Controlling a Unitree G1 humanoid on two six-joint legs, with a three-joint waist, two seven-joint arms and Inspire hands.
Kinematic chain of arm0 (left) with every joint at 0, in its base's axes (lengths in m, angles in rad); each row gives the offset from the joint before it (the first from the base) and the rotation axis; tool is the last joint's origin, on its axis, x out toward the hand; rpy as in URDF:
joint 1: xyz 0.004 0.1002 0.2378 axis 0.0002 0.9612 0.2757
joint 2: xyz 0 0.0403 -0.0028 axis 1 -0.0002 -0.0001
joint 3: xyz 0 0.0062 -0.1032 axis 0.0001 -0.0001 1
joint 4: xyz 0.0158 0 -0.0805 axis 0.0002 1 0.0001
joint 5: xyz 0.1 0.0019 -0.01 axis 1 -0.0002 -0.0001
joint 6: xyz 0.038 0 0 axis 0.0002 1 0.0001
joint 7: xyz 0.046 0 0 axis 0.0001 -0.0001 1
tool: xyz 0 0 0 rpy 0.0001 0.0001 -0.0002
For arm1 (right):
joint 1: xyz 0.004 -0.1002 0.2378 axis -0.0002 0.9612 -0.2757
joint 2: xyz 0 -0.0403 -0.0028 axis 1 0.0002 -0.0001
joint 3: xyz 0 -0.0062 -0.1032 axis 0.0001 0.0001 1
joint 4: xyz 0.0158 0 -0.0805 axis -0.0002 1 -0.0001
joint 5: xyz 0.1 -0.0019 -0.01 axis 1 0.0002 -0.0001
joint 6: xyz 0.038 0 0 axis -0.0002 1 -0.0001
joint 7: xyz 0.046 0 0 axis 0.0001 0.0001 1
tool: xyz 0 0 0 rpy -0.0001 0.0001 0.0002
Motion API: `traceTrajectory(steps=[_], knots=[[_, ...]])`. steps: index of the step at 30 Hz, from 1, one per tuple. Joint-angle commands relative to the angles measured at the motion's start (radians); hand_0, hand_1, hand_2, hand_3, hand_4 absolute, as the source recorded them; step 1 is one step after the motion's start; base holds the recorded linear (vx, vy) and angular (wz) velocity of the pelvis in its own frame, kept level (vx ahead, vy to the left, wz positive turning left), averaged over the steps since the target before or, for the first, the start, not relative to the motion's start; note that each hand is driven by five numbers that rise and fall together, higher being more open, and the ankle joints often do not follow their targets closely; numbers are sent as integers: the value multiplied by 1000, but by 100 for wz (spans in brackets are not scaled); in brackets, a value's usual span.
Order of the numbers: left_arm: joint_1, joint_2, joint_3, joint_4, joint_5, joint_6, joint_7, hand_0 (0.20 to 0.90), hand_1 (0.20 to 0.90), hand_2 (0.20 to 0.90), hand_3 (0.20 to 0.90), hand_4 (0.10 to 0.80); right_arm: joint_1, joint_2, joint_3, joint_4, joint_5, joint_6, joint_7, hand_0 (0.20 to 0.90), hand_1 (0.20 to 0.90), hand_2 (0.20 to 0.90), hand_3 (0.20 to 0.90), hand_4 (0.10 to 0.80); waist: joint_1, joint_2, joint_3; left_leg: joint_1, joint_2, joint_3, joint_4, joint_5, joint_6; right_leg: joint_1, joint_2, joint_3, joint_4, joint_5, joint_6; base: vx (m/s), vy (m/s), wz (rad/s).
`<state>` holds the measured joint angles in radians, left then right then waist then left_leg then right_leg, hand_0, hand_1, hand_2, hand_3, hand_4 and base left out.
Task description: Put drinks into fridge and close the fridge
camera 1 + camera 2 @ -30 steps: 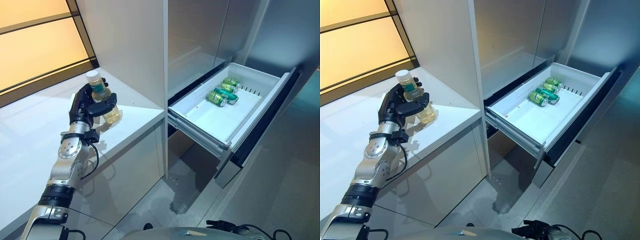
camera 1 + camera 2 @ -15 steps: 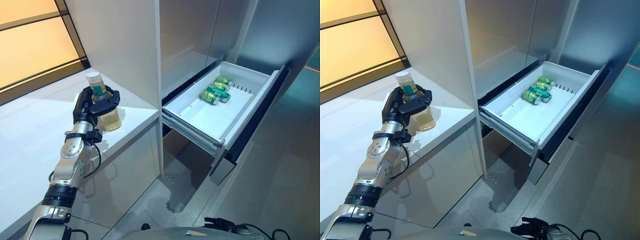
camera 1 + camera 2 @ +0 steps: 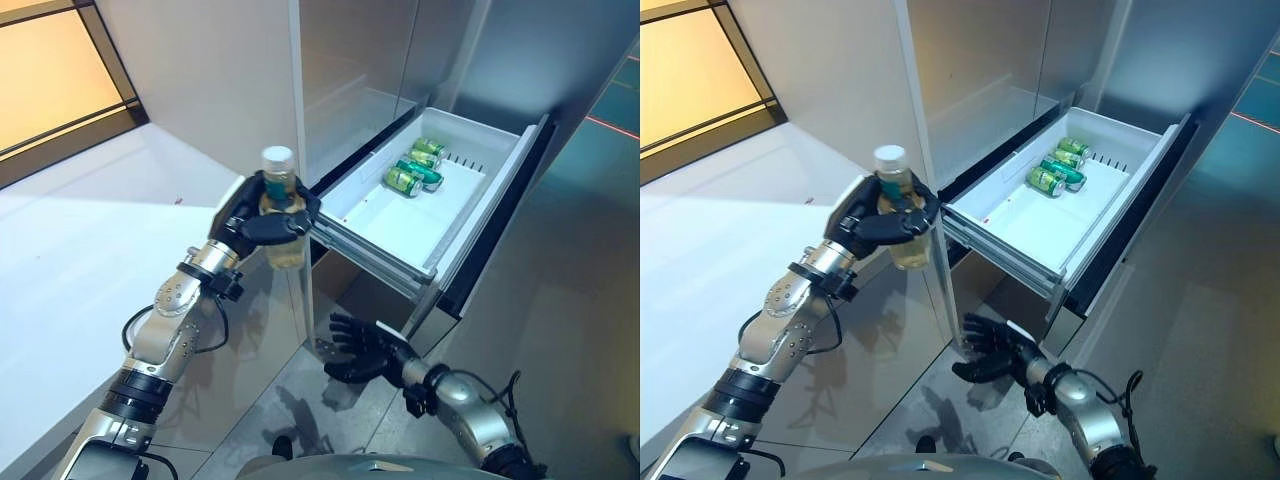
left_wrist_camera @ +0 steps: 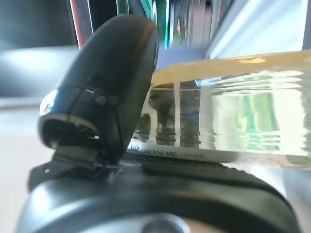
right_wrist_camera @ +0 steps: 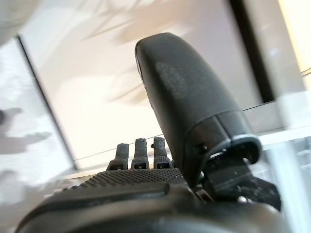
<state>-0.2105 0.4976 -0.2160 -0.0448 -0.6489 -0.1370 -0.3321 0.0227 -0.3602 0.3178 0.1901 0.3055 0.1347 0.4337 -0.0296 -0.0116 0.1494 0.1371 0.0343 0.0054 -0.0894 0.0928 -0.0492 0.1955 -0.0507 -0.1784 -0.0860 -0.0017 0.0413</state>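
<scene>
My left hand is shut on a clear bottle of pale yellow drink with a white cap. It holds the bottle upright in the air, just past the white counter's corner and left of the open white fridge drawer. Green cans lie at the drawer's far end. In the left wrist view the thumb presses against the bottle. My right hand is open, fingers spread, high over the floor below the drawer's front corner.
Tall grey fridge and cabinet panels rise behind the drawer. The drawer's dark front juts out to the right over grey floor. A dark-framed orange window runs behind the counter.
My left hand has moved the bottle off the counter and carried it right, toward the drawer. My right hand has come into view below the drawer. The camera has shifted.
</scene>
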Motion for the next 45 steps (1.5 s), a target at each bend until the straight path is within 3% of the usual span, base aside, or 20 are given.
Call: traceTrajectory(steps=[1,6,15,29,30,31,36,41,45], knots=[[-135,-39,37,-140,-110,-199,-70,300,300,300,200,100,-133,-43,-85,-213,131,-75,52,900,900,900,900,800,-14,19,-35,53,-82,59,7,-148,78,-51,57,34,133,-109,11,-4,-1,-20],[-152,-45,-6,-157,-99,-173,-80,300,300,300,200,100,-214,-58,-99,-317,195,-77,28,900,900,900,900,800,-17,17,-39,52,-83,70,11,-153,85,-56,59,47,132,-104,12,-5,-6,-17],[-211,-53,-85,-134,-79,-122,-65,300,300,300,200,100,-314,-77,-64,-415,361,14,86,900,900,900,900,800,-20,4,-44,47,-87,82,18,-155,90,-58,61,55,128,-97,9,-2,-7,-2],[-262,-69,-162,-99,-120,-152,-80,300,300,300,200,100,-370,-54,41,-431,536,174,149,900,900,900,900,800,-15,-8,-48,40,-90,78,20,-151,88,-58,63,51,117,-86,6,0,0,0],[-266,-74,-169,-100,-122,-159,-88,300,300,300,200,100,-370,-48,51,-432,542,186,143,773,773,773,752,652,-15,-8,-49,40,-90,77,19,-151,88,-58,63,52,114,-85,6,0,0,0],[-270,-83,-184,-105,-135,-190,-101,300,300,300,200,100,-370,-44,63,-428,572,198,136,300,300,300,200,100,-16,-7,-49,40,-90,76,18,-149,87,-58,63,51,113,-84,6,0,0,0],[-272,-99,-202,-125,-111,-297,-71,300,300,300,200,100,-365,-30,80,-421,569,185,93,300,300,300,200,100,-19,-8,-53,38,-90,69,16,-146,86,-61,65,56,111,-80,5,0,0,0],[-276,-97,-190,-149,23,-443,30,300,300,300,200,100,-373,-35,62,-423,567,167,43,300,300,300,200,100,-18,-13,-55,35,-91,60,13,-145,85,-62,68,60,108,-80,3,0,0,0],[-267,-104,-184,-164,38,-448,42,300,300,300,200,100,-379,-38,35,-436,578,125,-5,300,300,300,200,100,-17,-14,-55,33,-91,52,11,-144,85,-64,69,62,108,-80,2,0,0,0]])
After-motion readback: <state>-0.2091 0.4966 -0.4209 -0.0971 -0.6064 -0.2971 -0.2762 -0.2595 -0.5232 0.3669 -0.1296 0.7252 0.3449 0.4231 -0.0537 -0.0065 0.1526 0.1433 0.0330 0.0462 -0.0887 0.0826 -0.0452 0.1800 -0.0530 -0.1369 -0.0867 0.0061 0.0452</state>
